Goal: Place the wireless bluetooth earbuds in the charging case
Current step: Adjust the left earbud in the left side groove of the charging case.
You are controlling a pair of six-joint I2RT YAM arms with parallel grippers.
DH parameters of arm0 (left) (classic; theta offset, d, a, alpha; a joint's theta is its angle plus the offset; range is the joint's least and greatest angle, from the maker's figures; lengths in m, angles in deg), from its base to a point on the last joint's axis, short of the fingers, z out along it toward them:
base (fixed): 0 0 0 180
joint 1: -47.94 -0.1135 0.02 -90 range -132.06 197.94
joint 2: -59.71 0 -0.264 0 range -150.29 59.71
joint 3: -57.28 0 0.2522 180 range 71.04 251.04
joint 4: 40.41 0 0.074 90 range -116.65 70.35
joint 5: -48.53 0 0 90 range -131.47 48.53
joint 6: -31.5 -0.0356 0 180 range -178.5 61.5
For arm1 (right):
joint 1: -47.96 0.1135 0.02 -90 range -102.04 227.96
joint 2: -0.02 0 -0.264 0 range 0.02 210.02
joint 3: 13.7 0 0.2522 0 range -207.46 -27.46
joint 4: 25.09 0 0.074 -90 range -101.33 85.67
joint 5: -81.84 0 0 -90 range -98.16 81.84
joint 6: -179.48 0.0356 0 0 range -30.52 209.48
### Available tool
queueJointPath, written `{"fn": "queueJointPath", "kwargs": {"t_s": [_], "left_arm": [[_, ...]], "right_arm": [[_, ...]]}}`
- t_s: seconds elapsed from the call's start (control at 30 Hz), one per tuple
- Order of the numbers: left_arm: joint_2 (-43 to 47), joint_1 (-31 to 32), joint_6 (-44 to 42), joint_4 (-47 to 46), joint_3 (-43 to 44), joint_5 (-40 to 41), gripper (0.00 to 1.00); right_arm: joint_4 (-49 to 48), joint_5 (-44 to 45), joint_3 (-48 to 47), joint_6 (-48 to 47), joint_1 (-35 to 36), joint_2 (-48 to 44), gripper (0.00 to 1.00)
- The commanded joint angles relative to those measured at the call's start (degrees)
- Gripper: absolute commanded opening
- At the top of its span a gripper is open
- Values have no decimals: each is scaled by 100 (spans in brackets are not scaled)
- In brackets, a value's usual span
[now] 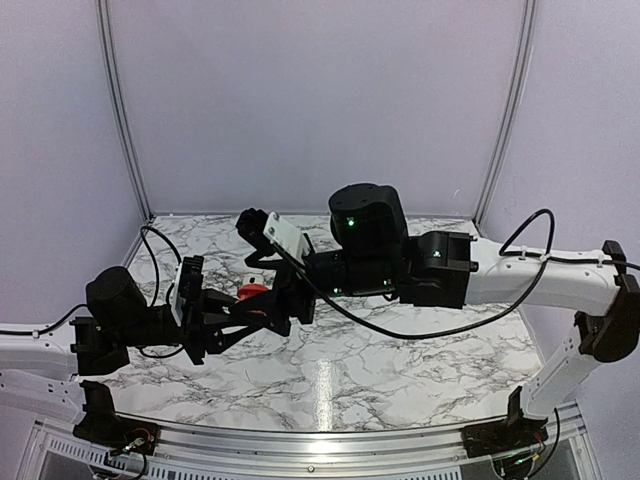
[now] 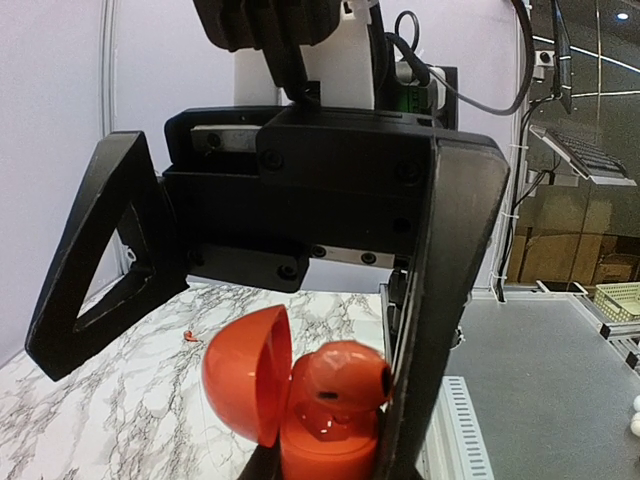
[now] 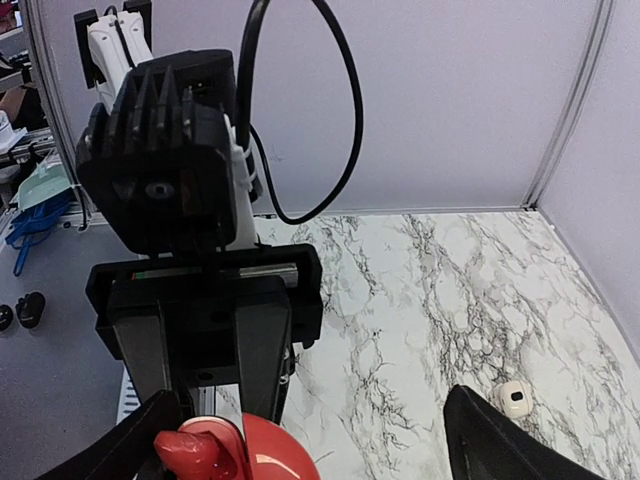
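Red case point(image 2: 325, 440), lid open, bud point(image 2: 340, 372) resting in its mouth, clamped in left tool point(image 3: 210, 420) above counter point(image 1: 400, 360); right tool point(image 3: 310, 392) spread wide, straddling it

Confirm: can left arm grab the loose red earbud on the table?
Probably not: the left end effector is shut on the open red case, though the loose red earbud lies uncovered.

no readable text, no labels, no brand names, no numbers, no signs on anything in view
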Motion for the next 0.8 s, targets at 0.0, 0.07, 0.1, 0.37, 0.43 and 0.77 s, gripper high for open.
{"fn": "queueJointPath", "kwargs": {"t_s": [0.0, 0.07, 0.1, 0.37, 0.43, 0.77], "left_arm": [[153, 31, -89, -252, 184, -315, 0], [184, 31, -54, -252, 177, -258, 0], [196, 28, -30, -252, 178, -231, 0], [127, 22, 93, -244, 188, -192, 0], [131, 22, 84, -244, 166, -157, 0], [119, 22, 28, -244, 127, -74, 0]], "right_arm": [[-45, -171, -109, 166, -177, 158, 91], [-32, -362, -96, 144, -175, 174, 92], [-19, -439, -96, 126, -176, 176, 93], [2, -776, -66, -3, -175, 103, 96], [28, -799, -62, -34, -175, 54, 97], [-25, -784, -40, 157, -175, -300, 97]]}}
